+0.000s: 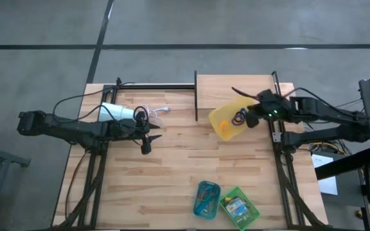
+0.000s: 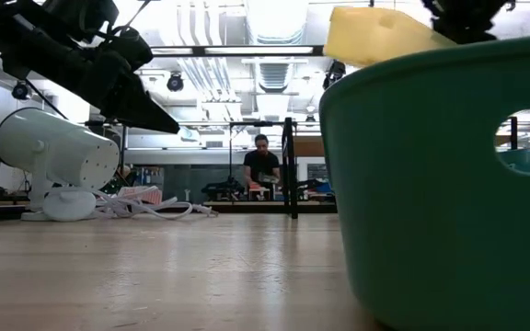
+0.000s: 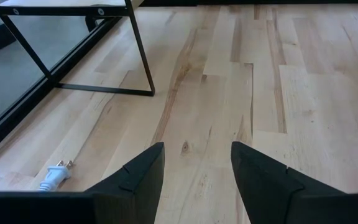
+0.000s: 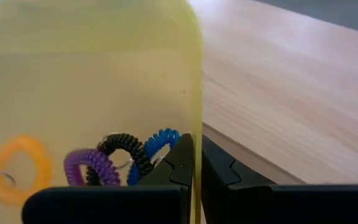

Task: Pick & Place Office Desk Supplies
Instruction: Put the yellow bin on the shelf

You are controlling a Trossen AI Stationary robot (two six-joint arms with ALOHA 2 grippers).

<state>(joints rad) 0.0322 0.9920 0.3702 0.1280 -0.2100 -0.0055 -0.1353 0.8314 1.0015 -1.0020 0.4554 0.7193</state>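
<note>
We are starting at the left side of the bench (image 1: 172, 160), where a white cylindrical lamp (image 1: 116, 111) is standing on its base with its cord (image 1: 156, 110) curling away. Our left gripper (image 3: 197, 168) is hovering just beside it, jaws standing apart over bare wood and holding nothing.

Moving right, our right gripper (image 4: 196, 165) is pinching the thin wall of the yellow tray (image 1: 227, 120), one finger inside and one outside, jaws closed on the rim. The tray is riding tilted above the bench. Inside it coiled loops are gathering near the gripped wall: a purple loop (image 4: 92, 167), a black loop (image 4: 124, 149) and a blue loop (image 4: 160, 140), with an orange loop lying apart.

Near the front edge, the teal tray (image 1: 206, 198) is sitting beside the green tray (image 1: 239, 205), which is holding a small crayon box (image 1: 237, 206).

The risk, as we are judging it: the tray plastic looks smooth, glossy and slightly translucent, and a one-wall pinch could let it swing or slip. Tilt it further and those light, springy coils could slide out over the low rim and bounce across the slick, varnished planks. The lamp cord is also lying close to our left arm, so a careless sweep there could snag it.
</note>
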